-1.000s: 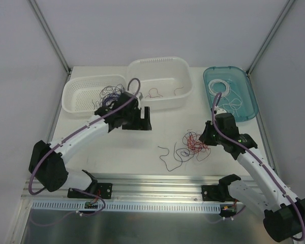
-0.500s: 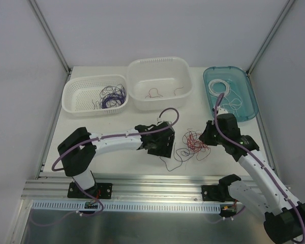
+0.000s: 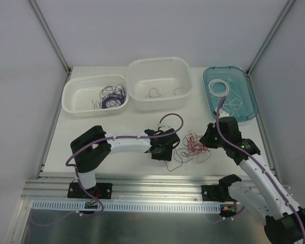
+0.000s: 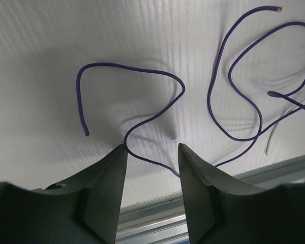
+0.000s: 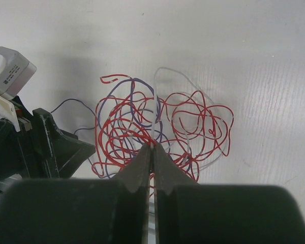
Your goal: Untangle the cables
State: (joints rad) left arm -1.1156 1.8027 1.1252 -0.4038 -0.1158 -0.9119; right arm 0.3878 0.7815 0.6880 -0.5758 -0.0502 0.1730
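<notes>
cables (image 3: 195,143) here are hair-thin, curly strands in red, purple and white. left of the white tub (image 3: 137,68), one white basket (image 3: 73,91) holds a purple bundle (image 3: 111,96). inside the tub you see two red squiggles (image 3: 153,93). in front of the tub, your left gripper (image 4: 151,152) stands parted over a loose purple strand (image 4: 127,64) on the table (image 3: 117,122). front-right of the tub lies one mostly red tangle (image 5: 127,129), your right gripper (image 5: 152,146) clenched at its edge; you cannot tell whether it pinches a strand. right of the tub, one teal tray (image 3: 249,86) holds white coils (image 3: 218,87).

Lab: aluminium frame (image 3: 51,36), white table (image 3: 91,124).
</notes>
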